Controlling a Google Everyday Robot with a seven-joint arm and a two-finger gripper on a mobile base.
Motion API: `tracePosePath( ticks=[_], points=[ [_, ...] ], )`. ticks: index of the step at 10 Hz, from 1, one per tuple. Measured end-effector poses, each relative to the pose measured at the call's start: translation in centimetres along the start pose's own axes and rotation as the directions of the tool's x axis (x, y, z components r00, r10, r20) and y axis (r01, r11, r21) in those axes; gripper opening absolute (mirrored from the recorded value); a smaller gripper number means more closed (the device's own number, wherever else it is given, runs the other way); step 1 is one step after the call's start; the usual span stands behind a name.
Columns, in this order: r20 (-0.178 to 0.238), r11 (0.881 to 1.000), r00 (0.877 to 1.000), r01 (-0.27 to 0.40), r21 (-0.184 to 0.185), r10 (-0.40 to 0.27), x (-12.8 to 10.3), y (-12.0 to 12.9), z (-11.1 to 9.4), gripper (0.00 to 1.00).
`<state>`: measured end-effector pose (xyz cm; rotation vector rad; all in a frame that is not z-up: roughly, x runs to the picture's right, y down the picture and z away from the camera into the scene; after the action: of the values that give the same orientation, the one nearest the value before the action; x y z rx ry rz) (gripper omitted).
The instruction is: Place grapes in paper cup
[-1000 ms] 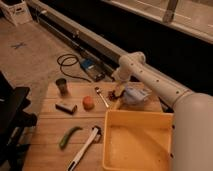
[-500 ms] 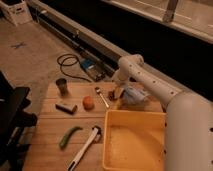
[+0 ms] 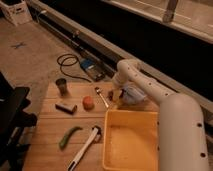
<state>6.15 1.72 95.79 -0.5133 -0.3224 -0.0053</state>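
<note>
My white arm reaches in from the lower right, bends at its elbow, and points down at the back of the wooden table [image 3: 50, 125]. My gripper [image 3: 115, 96] hangs just over the boards there, between the spoon [image 3: 101, 96] and a crumpled blue-and-white bag [image 3: 133, 94], and it holds nothing that I can see. A small dark lump right at the fingertips may be the grapes [image 3: 111, 94]; I cannot be sure. The paper cup is hidden from view.
A dark grey metal cup [image 3: 62, 86] stands at the back left. An orange ball [image 3: 88, 103], a small block [image 3: 66, 106], a green pepper [image 3: 69, 136] and a white-handled brush [image 3: 85, 147] lie on the boards. A yellow bin [image 3: 131, 116] fills the front right.
The wrist and gripper have edged slightly left and down toward the table's back edge. Nothing on the table has moved.
</note>
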Motion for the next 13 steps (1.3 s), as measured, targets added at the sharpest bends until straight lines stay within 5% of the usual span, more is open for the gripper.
tracePosePath(
  ticks=[3, 9, 13],
  points=[
    [0.013, 1.0, 1.0, -0.009, -0.022, 0.009, 0.1, 0.1, 1.6, 0.64],
    [0.012, 0.999, 1.0, -0.017, -0.028, 0.018, 0.4, 0.6, 1.8, 0.03],
    [0.017, 1.0, 1.0, 0.02, 0.024, -0.02, -1.4, 0.3, -0.5, 0.0]
  ],
)
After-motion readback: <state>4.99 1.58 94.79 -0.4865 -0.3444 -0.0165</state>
